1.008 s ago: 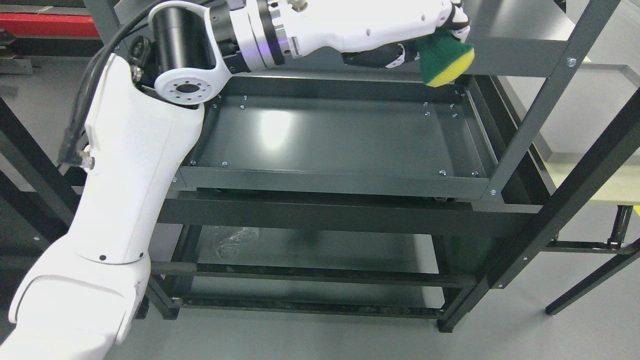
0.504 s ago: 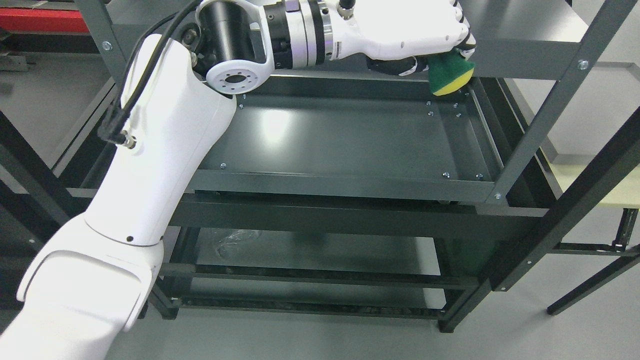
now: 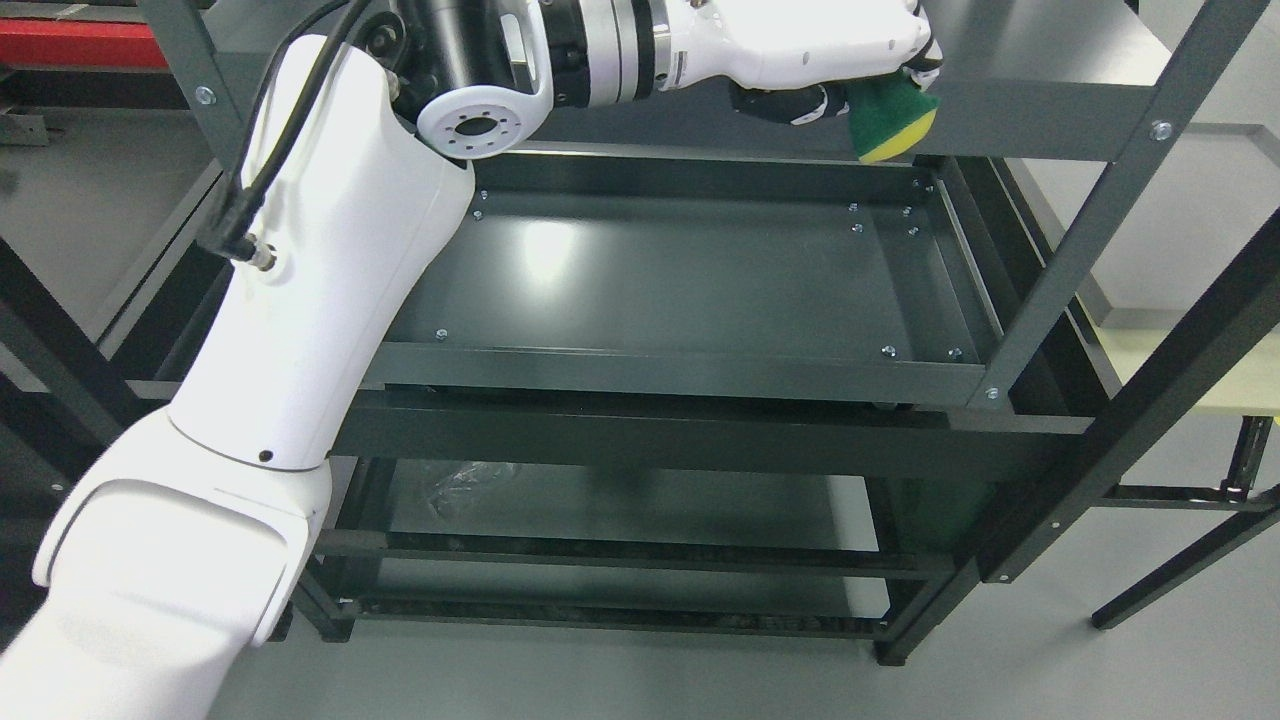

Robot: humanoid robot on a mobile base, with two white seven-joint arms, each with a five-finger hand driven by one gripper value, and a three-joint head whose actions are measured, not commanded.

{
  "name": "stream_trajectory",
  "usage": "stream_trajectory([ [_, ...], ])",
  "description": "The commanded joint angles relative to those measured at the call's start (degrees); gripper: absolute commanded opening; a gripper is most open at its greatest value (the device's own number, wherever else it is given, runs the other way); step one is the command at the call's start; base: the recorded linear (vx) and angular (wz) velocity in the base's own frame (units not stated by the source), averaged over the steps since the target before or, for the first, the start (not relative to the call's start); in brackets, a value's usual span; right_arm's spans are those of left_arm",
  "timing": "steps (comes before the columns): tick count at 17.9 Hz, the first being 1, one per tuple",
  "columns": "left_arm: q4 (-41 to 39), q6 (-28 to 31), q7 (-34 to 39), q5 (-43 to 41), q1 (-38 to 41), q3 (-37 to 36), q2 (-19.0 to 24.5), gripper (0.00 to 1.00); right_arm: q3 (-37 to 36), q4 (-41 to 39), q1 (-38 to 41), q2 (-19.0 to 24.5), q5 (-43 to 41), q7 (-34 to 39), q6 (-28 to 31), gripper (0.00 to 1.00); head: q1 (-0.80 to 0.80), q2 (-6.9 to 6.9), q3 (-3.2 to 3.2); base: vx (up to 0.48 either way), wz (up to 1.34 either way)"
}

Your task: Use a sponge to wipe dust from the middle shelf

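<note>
Below the head camera stood a dark metal rack [image 3: 1060,260] on a smooth grey floor [image 3: 1000,680], its slanted uprights crossing the right side of the picture. Its middle shelf [image 3: 680,280] was a shallow tray with a raised rim and small bolts near the corners; the sheet metal was bare and glossy, and a pale glare of light lay on its left half. Beneath it ran a dark crossbar, and lower down a bottom shelf [image 3: 640,500] showed a crumpled piece of clear plastic [image 3: 465,480] at its left. The surface and front edge of a top shelf [image 3: 1030,90] showed at the upper right. Off to the far right, beyond the rack, a pale cream tabletop [image 3: 1200,370] on thin black legs was partly in view, and at the top left corner a red strip of some fixture showed behind a post. The left arm [image 3: 300,300], white with a black cable along it, rose from the lower left and bent across the top of the picture. The left hand [image 3: 830,50] was closed around a sponge [image 3: 890,125], green with a yellow layer on its underside, sticking out below the fingers [image 3: 800,103]. The sponge hung above the back right corner of the middle shelf, clear of the tray surface, just in front of the top shelf's edge.
</note>
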Motion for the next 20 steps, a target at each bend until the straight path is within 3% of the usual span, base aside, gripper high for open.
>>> stream_trajectory([
  [1,-3.1,0.0,-2.1,5.6,1.6,3.3,8.3,0.00,0.0,-1.0,0.0,-1.0,0.0,0.0,4.1,1.00,0.00,0.00,0.00,0.000,0.00],
  [9,-5.6,0.0,-3.1,18.2,7.2,6.0,30.8,0.00,0.0,-1.0,0.0,-1.0,0.0,0.0,4.2,1.00,0.00,0.00,0.00,0.000,0.00],
  [15,-8.3,0.0,-2.8,27.4,9.8,6.5,43.3,0.00,0.0,-1.0,0.0,-1.0,0.0,-0.1,4.1,1.00,0.00,-0.01,0.00,0.000,0.00],
  [20,-8.3,0.0,-2.9,31.3,10.0,6.4,49.2,0.00,0.0,-1.0,0.0,-1.0,0.0,0.0,4.1,1.00,0.00,0.00,0.00,0.000,0.00],
])
